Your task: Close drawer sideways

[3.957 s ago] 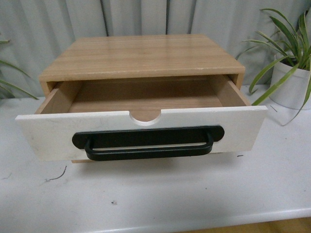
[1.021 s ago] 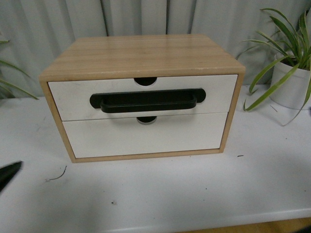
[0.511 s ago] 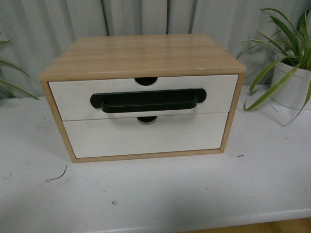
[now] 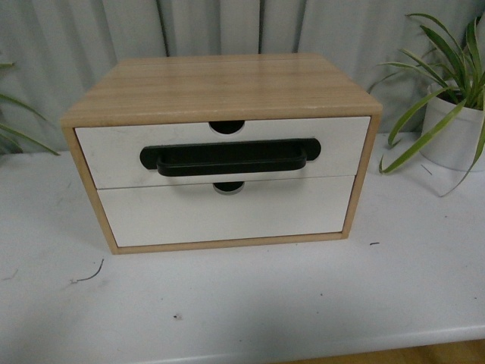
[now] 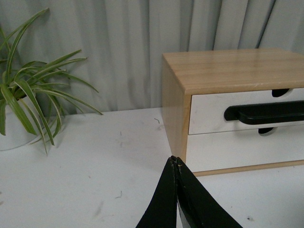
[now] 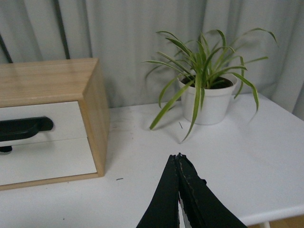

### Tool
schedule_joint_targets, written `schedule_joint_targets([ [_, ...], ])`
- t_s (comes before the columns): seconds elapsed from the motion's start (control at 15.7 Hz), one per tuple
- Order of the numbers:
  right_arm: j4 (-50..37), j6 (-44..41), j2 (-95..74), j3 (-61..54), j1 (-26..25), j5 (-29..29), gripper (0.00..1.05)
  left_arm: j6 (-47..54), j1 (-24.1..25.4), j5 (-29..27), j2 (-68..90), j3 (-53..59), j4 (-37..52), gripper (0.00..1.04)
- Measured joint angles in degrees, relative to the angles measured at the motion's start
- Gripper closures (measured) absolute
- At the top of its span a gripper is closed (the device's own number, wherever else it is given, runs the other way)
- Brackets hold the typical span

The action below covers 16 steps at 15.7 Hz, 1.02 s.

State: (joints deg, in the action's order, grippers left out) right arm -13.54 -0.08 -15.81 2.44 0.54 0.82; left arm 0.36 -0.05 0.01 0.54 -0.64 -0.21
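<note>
Both of my grippers are withdrawn and empty: left gripper (image 5: 176, 164) and right gripper (image 6: 177, 159) each have fingers pressed together, hovering above the table (image 4: 250, 303). Beyond the left fingertips and toward my right stands the cabinet (image 4: 220, 87); the drawer (image 4: 106, 155) now sits flush in its frame, handle (image 4: 227, 158) centred. Four seconds ago it was pulled fully out, so I judge the closing done. Earlier my left gripper still showed at the front view's edge; it has gone.
</note>
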Motion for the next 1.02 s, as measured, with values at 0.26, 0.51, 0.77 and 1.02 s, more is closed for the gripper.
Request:
schedule_joint_targets([
  [0.26, 1.8, 0.1, 4.2, -1.8, -0.5, -0.8, 1.03, -0.2, 0.0, -0.1, 0.0, 0.0, 0.0, 1.03],
  [0.51, 14.0, 0.1, 14.7, -1.7, -0.5, -0.8, 1.03, -0.2, 0.0, -0.1, 0.0, 0.0, 0.0, 1.03],
  [0.77, 13.8, 0.1, 15.6, -1.7, -0.5, -0.8, 1.03, -0.2, 0.0, -0.1, 0.0, 0.0, 0.0, 1.03],
  [1.02, 13.7, 0.1, 15.6, -1.7, -0.5, -0.8, 0.69, -0.2, 0.0, -0.1, 0.0, 0.0, 0.0, 0.77],
])
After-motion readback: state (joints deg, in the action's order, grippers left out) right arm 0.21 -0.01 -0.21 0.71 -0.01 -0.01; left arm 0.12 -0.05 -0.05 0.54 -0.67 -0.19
